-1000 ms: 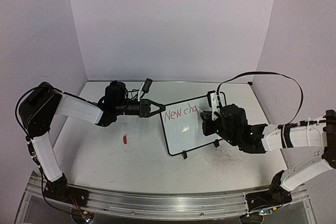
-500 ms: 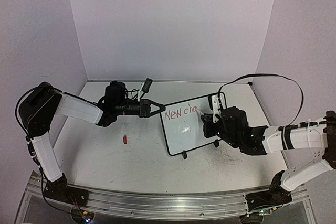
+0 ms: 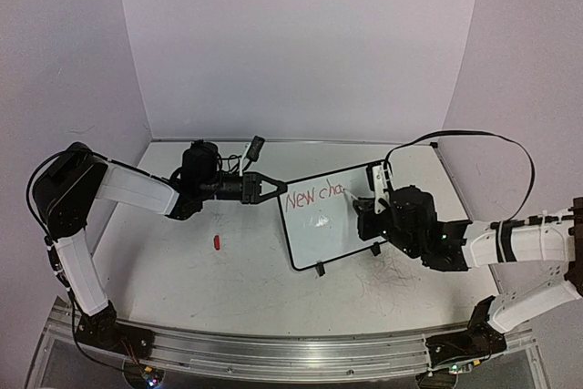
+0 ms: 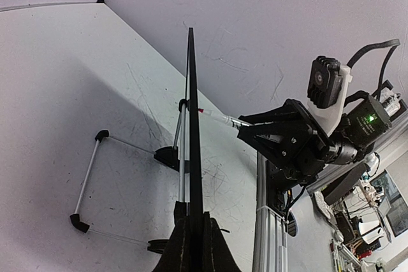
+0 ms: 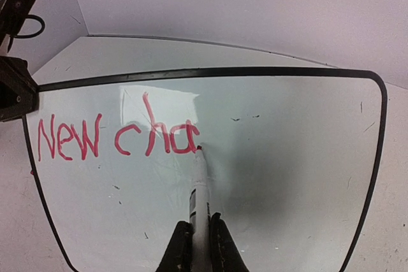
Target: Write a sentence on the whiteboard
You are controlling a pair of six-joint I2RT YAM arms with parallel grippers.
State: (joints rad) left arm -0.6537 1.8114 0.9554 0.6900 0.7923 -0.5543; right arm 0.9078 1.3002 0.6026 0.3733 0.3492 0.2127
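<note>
The whiteboard [image 3: 314, 239] stands tilted on the table, with "New cha" in red across its top. My left gripper [image 3: 273, 187] is shut on its left edge. In the left wrist view the whiteboard [image 4: 191, 106] shows edge-on, running up from that gripper [image 4: 196, 237]. My right gripper [image 5: 201, 240] is shut on a white marker [image 5: 200, 189]. The marker's red tip touches the whiteboard [image 5: 293, 157] just at the lower right of the last "a". From above, the right gripper [image 3: 360, 204] is at the board's upper right part.
A small red cap [image 3: 217, 242] lies on the scuffed tabletop left of the board. The board's black feet [image 3: 321, 270] rest toward the near side. Walls close the table at the back and both sides. An aluminium rail [image 3: 273, 348] runs along the near edge.
The right arm has shifted slightly right and toward the near edge, with the marker tip now at the end of the "a". The left arm and the board have not moved.
</note>
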